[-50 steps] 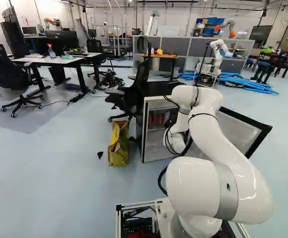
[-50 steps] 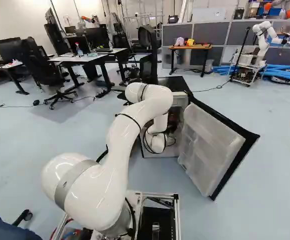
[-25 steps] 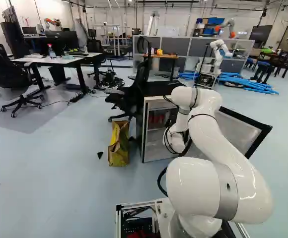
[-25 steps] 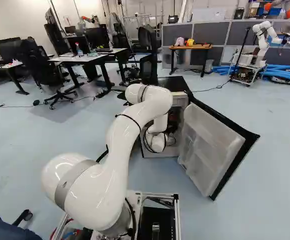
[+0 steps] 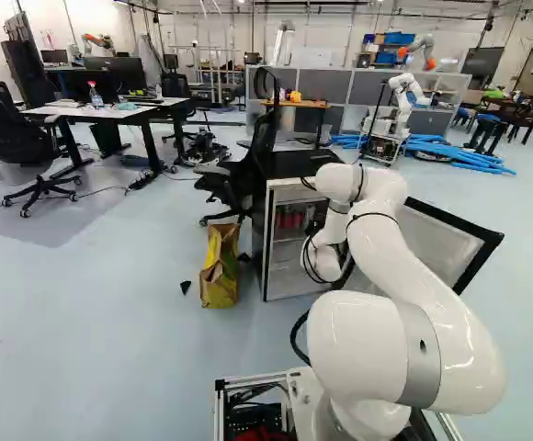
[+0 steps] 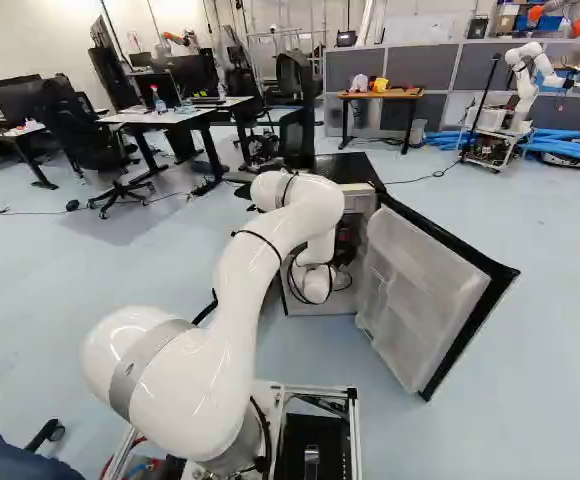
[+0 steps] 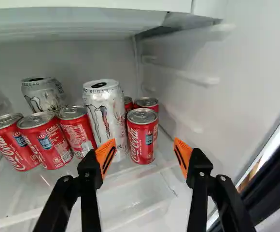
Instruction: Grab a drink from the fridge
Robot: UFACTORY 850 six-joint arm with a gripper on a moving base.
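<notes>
Clearly, the drinks stand in the fridge [image 5: 294,164], with a near red can [image 7: 141,140] ahead of the open gripper [image 7: 144,155]

That can is at the right of the group, and the orange pads [image 7: 182,153] stand wide apart, holding nothing; two more red cans [image 7: 147,103] [image 7: 128,103] show behind it, and a tall silver can [image 7: 104,113] is just to its left; farther left come three leaning red cans [image 7: 77,130] [image 7: 44,139] [image 7: 9,145], with another silver can [image 7: 44,96] on their far side; the arm [image 6: 270,245] reaches in past the door [image 6: 420,290], swung open on the right, while a yellow bag [image 5: 219,268] sits on the floor [image 5: 110,303] left of the fridge, near a black chair [image 5: 248,170]
</notes>
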